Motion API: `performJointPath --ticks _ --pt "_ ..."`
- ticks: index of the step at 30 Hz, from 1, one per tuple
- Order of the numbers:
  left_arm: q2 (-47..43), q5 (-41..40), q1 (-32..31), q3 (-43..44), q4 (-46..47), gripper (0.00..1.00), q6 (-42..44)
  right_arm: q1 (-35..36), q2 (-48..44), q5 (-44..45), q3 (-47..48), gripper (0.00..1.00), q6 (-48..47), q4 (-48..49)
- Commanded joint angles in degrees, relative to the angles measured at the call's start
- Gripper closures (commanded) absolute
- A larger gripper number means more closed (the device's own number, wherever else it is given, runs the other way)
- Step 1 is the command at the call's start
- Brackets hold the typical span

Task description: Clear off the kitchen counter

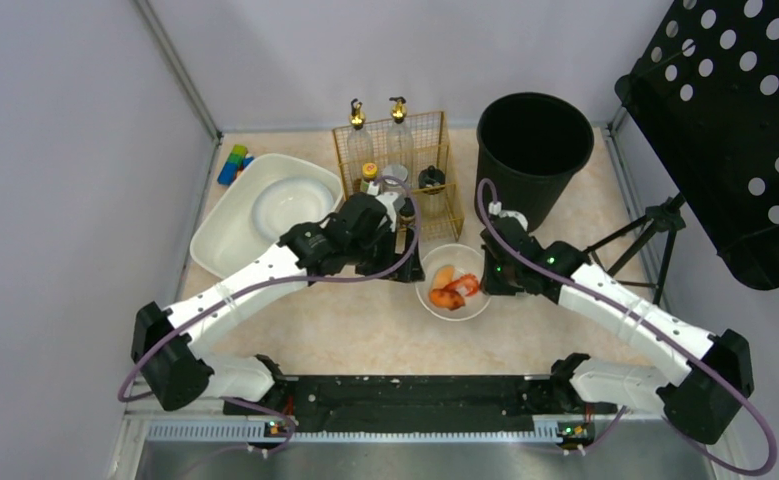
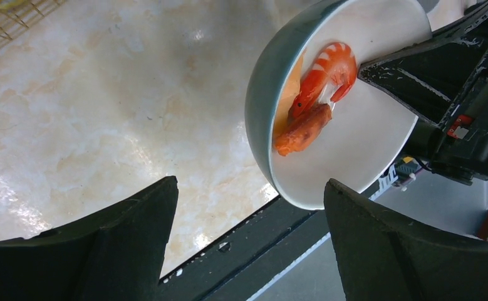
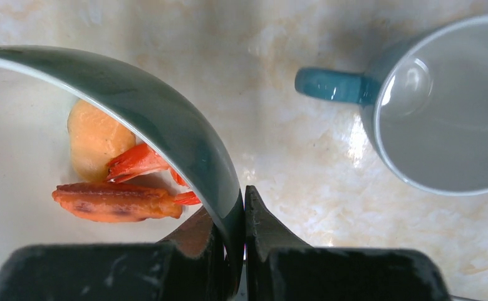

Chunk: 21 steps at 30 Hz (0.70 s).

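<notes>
Pinching the rim of the bowl [image 3: 166,119], the right pincer [image 3: 241,207] is holding it with its jaws almost fully together, one finger inside and one outside the wall. The bowl is hanging over the middle of the bench [image 1: 345,330], in front of the black bin [image 1: 525,185], and it is carrying a red shrimp [image 2: 329,66], a fried orange piece [image 2: 301,132] and a pale orange lump [image 3: 94,138]. The bowl is raised off the bench.

The left pincer [image 2: 250,182] is hovering just beside the bowl on its left side. Its jaws are standing wide apart and are gripping nothing.

To my judgement, the task is only beginning to middle. The food is lying in the bowl and not in the bin, so this step is not yet done. A teal mug [image 3: 441,119] is waiting on the bench just beside the bowl. At the back, some blue and green blocks [image 1: 233,165] are lying behind the white tub [image 1: 215,240], and a wire rack [image 1: 435,140] with bottles is standing between the tub and the bin. Something pale and round is showing inside the tub, but I cannot tell what it is. The bowl, the mug and perhaps the blocks are remaining to be put away.
</notes>
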Motion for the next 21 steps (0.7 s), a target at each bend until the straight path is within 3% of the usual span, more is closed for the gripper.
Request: performJointPath --ticks 1,9,15,21 --pt "-6.3 -3.8 -0.2 3.9 -0.5 0.1 -0.3 0.4 0.6 3.0 10.9 1.0 -1.7 5.0" --pt "-17.7 -6.7 -0.2 2.0 2.1 0.11 -3.1 -3.1 7.0 5.9 24.2 1.0 -2.6 3.6" --pt "-20.5 -5.5 -0.2 -1.0 2.9 0.11 -4.3 -7.6 14.9 3.2 39.0 1.0 -2.2 1.8" --pt "-21.8 -5.4 -0.2 -4.2 3.1 0.11 -4.7 -11.3 22.5 7.3 55.9 1.0 -0.2 -2.6"
